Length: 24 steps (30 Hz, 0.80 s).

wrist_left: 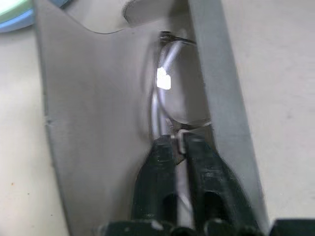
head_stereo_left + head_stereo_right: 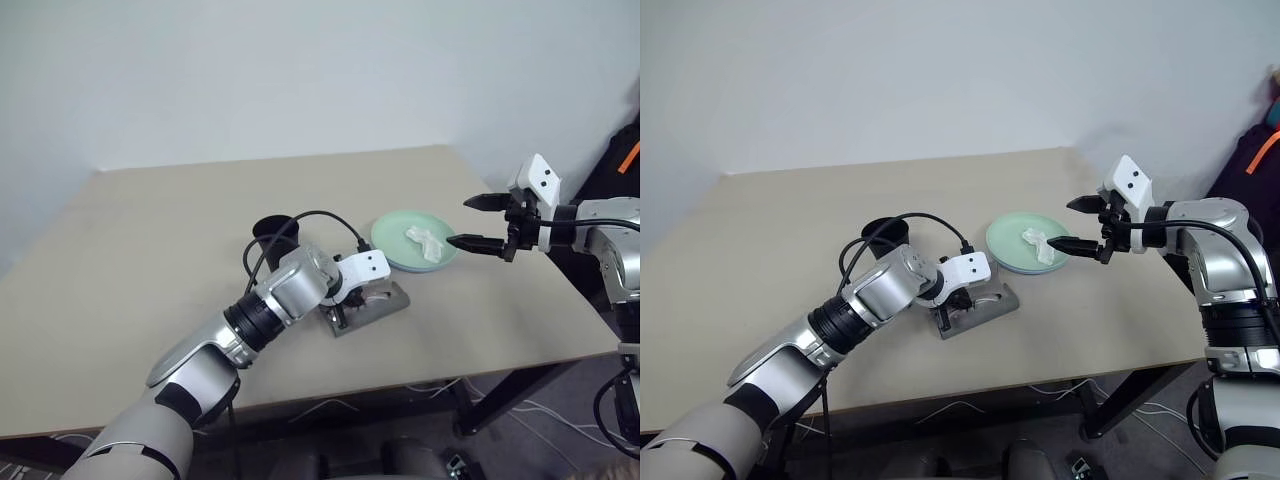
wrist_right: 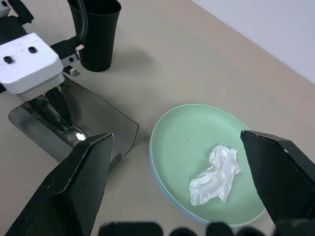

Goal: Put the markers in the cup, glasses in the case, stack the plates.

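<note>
While my left gripper (image 1: 179, 142) is down inside the open case (image 3: 108, 118), right at the glasses (image 1: 172, 93), the danger is close. The glasses lie along one wall of the case. Whether the gripper pinches the wire frame or has let it go, I cannot tell. If the frame is caught when I lift, I think the glasses will come out again, or the light case will be dragged on the table (image 2: 150, 250). The thin wire could also bend under a hard squeeze.

Just beyond the case, the green plate (image 3: 187, 142) sits on the blue plate (image 3: 156, 177), and a crumpled tissue (image 3: 214, 174) lies on top. My right gripper (image 2: 460, 221) hangs at the right edge of this stack with its jaws wide apart and holds nothing. A careless drop there might push the plates toward the table edge.

The black cup (image 3: 98, 34) stands upright behind the left wrist, near the wrist cable; a fast retreat could knock it.

The table is beige and matte. Behind it is a plain pale wall (image 2: 300, 70). Cables (image 2: 330, 405) lie on the floor below, and a dark bag (image 2: 615, 160) is at the right.
</note>
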### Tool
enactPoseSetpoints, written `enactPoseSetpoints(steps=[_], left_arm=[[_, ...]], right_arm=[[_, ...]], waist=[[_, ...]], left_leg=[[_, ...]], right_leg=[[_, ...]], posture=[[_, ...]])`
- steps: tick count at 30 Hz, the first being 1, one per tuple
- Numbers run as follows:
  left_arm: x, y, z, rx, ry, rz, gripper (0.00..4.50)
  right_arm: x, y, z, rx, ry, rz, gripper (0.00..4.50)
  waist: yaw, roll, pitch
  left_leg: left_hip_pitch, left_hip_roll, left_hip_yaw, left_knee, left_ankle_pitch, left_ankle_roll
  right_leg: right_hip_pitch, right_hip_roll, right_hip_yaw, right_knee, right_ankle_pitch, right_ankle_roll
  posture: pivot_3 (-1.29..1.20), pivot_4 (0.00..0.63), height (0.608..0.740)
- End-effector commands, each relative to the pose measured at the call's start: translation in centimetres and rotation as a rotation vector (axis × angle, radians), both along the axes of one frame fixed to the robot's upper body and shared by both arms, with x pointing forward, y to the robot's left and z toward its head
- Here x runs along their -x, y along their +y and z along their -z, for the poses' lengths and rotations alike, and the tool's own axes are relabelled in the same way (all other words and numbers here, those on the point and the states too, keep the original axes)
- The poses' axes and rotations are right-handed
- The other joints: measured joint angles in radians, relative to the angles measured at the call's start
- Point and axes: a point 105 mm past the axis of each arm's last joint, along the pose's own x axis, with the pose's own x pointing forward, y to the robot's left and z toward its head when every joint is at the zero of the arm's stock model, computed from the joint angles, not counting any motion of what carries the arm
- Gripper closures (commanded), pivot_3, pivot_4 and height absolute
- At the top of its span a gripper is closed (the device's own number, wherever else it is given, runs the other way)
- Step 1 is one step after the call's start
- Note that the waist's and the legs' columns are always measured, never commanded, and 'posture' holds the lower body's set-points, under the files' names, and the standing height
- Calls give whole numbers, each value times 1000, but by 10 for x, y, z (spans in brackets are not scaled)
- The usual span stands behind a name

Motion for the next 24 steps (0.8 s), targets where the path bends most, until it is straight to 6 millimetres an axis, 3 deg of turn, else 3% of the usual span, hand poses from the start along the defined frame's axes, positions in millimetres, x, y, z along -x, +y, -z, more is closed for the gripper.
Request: enactPoseSetpoints(steps=[1,8,15,18,24], left_arm=[[-4,-4,-21,33,-46,17,2791],[-18,-6,-61,132,-124,-53,382],[-36,3,-92,212,-192,-140,382],[-50,16,-88,193,-226,-203,949],[-64,31,-64,161,-230,-283,3007]], right_arm=[[1,5,-13,-12,-57,-21,0],[0,7,-13,-13,-60,-27,0],[-1,8,-13,-13,-62,-32,0],[-1,10,-13,-14,-62,-36,0],[-1,11,-13,-17,-61,-40,0]], waist=[[0,0,0],[0,0,0],[0,0,0],[-2,0,0],[-1,0,0]], left_leg=[[0,0,0,0,0,0],[0,0,0,1,0,0],[0,0,0,1,0,0],[1,0,0,1,0,0],[1,0,0,2,0,0]], right_leg=[[0,0,0,0,0,0],[0,0,0,0,0,0],[0,0,0,0,0,0],[0,0,0,1,0,0],[0,0,0,3,0,0]], posture=[[0,0,727],[0,0,727],[0,0,727],[0,0,727],[0,0,727]])
